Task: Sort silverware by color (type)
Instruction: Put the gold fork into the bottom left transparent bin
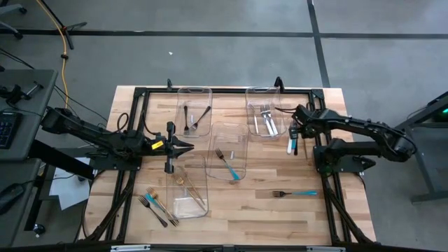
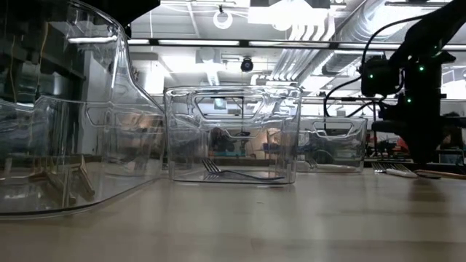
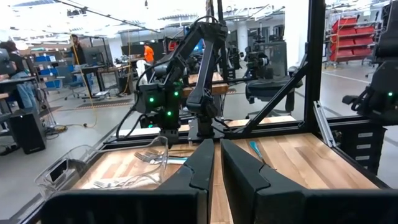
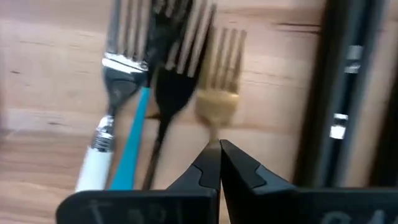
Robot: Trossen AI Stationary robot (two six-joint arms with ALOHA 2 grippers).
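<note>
Hovering with clenched, empty fingers, the right gripper (image 4: 219, 144) faces a gold fork (image 4: 217, 93); left gripper (image 3: 216, 149) likewise clenched.

slim black, silver, gold and teal-handled metal forks (image 1: 293, 137) lying flat together beside tabletop's right edge | one teal-handled fork (image 1: 295, 193) lying alone near front-right corner

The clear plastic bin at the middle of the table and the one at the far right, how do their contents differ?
The middle clear plastic bin holds one teal-handled fork, lying diagonally. The far-right clear plastic bin holds several shiny silver pieces, roughly parallel. Both bins are transparent, open-topped and resting on the wooden table.
</note>
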